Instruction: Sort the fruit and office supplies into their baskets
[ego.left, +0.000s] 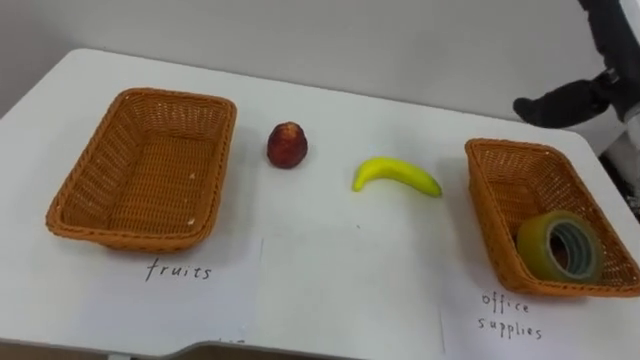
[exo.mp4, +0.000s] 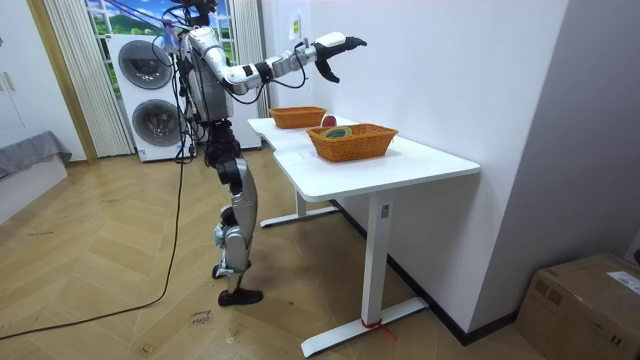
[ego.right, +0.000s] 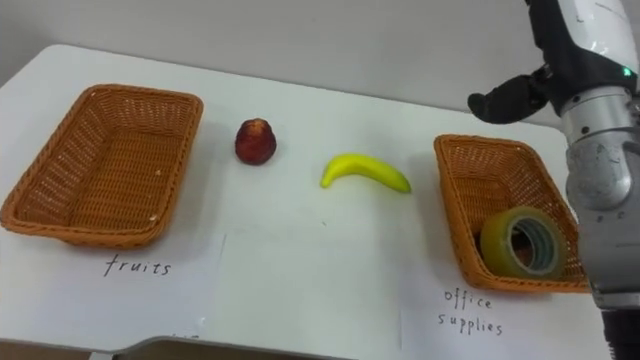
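Observation:
A red apple (ego.left: 287, 145) and a yellow banana (ego.left: 395, 175) lie on the white table (ego.left: 330, 260) between two wicker baskets. The left basket (ego.left: 175, 97), labelled fruits, holds nothing. The right basket (ego.left: 510, 147), labelled office supplies, holds a roll of clear tape (ego.left: 560, 247). My right hand (ego.left: 565, 100) hangs in the air above and behind the right basket, its dark fingers relaxed and holding nothing. In the room view that hand (exo.mp4: 338, 45) is raised high over the table.
Paper sheets with the handwritten labels (ego.left: 180, 270) lie along the table's near edge. A white wall runs right behind the table. In the room view, I stand at the table's long side, with washing machines (exo.mp4: 150, 100) behind me and a cardboard box (exo.mp4: 585, 305) at the right.

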